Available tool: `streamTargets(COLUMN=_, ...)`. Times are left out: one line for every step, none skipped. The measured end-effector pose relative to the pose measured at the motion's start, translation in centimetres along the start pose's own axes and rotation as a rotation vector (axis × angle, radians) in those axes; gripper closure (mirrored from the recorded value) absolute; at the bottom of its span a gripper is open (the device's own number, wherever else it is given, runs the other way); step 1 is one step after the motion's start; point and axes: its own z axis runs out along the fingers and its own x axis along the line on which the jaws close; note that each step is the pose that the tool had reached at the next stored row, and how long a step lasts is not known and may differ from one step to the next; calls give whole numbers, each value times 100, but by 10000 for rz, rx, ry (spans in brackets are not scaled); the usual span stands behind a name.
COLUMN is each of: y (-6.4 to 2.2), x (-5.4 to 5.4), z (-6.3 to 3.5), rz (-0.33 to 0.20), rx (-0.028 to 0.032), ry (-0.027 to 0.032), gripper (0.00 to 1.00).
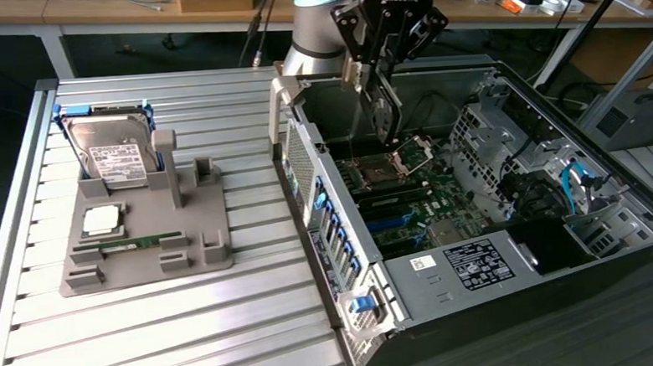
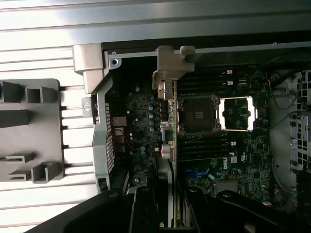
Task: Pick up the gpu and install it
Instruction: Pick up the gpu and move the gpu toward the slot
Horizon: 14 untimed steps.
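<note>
Gripper (image 2: 171, 216) fingers stand partly closed and clamp the gpu (image 2: 170, 131), seen edge-on between them, with its silver bracket (image 2: 171, 65) at the far end. The exterior view shows the card held upright inside the open computer case (image 1: 341, 232), over the motherboard (image 1: 417, 195) near the CPU socket (image 1: 373, 176). Contact with the board cannot be determined.

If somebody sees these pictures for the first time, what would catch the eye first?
First comes the robot's black gripper, closed on a thin dark gpu card with a silver metal bracket, held on edge above the green motherboard inside the open black computer case. Next, on the exterior view's left, a grey plastic holder on the slatted metal table carries a silver hard drive with a white label.
</note>
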Motion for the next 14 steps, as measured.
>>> streamTargets(y=0, x=-5, z=2, rz=0, rx=2, ry=0, gripper=73)
streamTargets(y=0, x=-10, z=4, rz=0, rx=5, ry=0, gripper=73)
streamTargets(y=0, x=-14, z=5, rz=-1, rx=8, ry=0, gripper=73)
streamTargets(y=1, x=-21, z=8, rz=-1, rx=12, ry=-1, gripper=73)
streamTargets(y=1, x=-26, z=10, rz=-1, rx=15, ry=-1, gripper=73)
streamTargets(y=1, x=-31, z=12, rz=-1, rx=18, ry=-1, gripper=73)
streamTargets(y=2, x=-38, z=14, rz=-2, rx=22, ry=-2, gripper=73)
streamTargets(y=2, x=-41, z=16, rz=-1, rx=24, ry=-2, gripper=73)
streamTargets(y=2, x=-45, z=17, rz=-1, rx=27, ry=-2, gripper=73)
streamTargets(y=2, x=-50, z=19, rz=-2, rx=30, ry=-3, gripper=73)
streamTargets(y=3, x=-55, z=21, rz=-2, rx=33, ry=-3, gripper=73)
streamTargets(y=3, x=-59, z=22, rz=-1, rx=36, ry=-3, gripper=73)
streamTargets(y=3, x=-64, z=25, rz=-1, rx=39, ry=-3, gripper=73)
streamTargets(y=3, x=-67, z=26, rz=-1, rx=41, ry=-4, gripper=73)
